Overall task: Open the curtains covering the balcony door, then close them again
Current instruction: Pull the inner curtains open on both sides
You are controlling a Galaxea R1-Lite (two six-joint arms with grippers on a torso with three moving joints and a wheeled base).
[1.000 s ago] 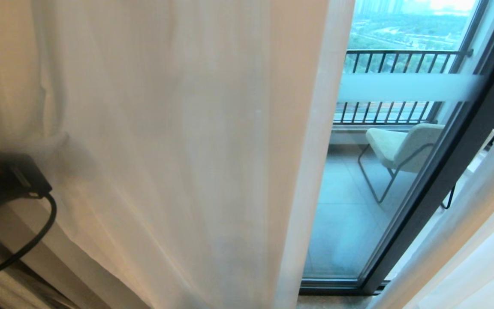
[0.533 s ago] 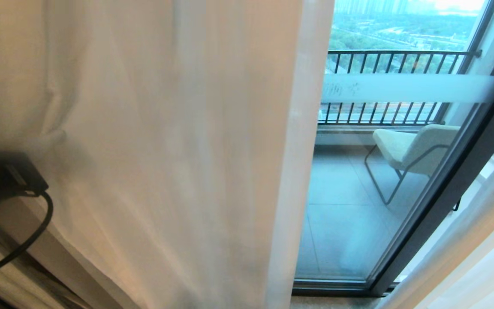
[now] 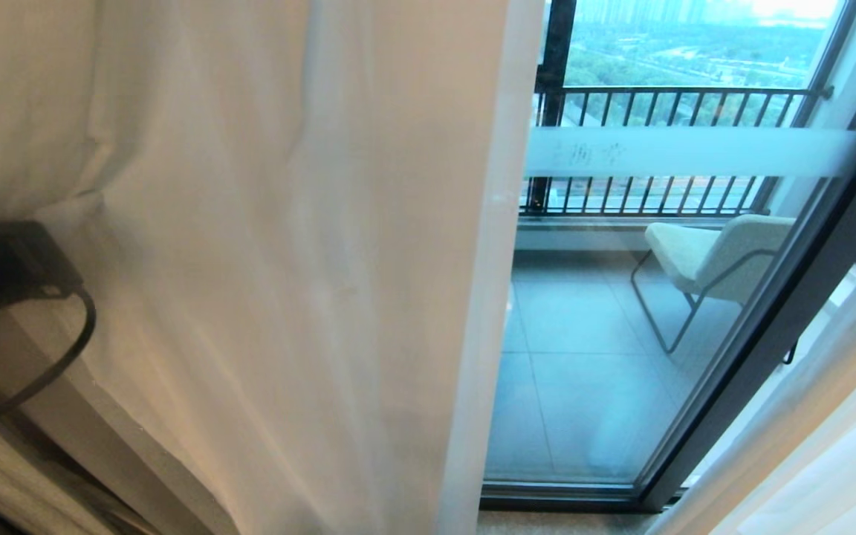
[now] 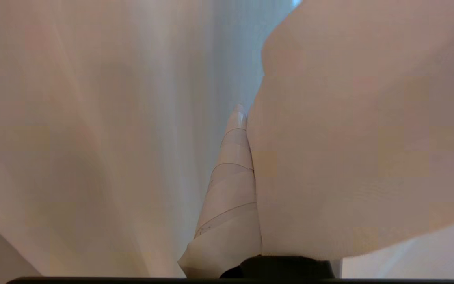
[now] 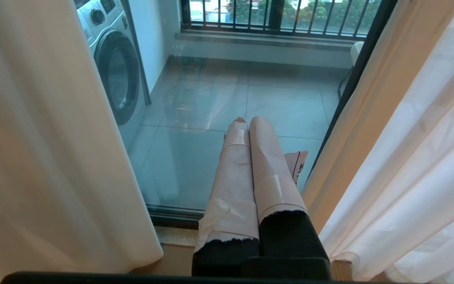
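The left curtain [image 3: 287, 260], sheer white with a cream hem, hangs over the left half of the head view. Its folds gather toward my left wrist [image 3: 4, 260] at the far left. In the left wrist view my left gripper [image 4: 246, 114] is shut on this curtain [image 4: 349, 138]: one taped finger [image 4: 231, 177] shows and the fabric covers the other. The balcony door [image 3: 606, 357] is bare between the two panels, with its frosted band [image 3: 695, 151] and dark frame [image 3: 792, 312]. The right curtain [image 3: 829, 446] hangs at the right edge. My right gripper [image 5: 246, 120] is shut and empty, pointing low at the glass [image 5: 195, 150].
Behind the glass stand a pale chair [image 3: 710, 253], a black railing [image 3: 681, 96] and a washing machine [image 5: 116, 67]. A black cable [image 3: 64, 364] loops under my left wrist. The door's bottom track [image 5: 172, 215] runs just ahead of my right gripper.
The left curtain's hemmed edge has slid left, baring more glass and a black post outside. My left wrist has risen slightly with the bunched fabric.
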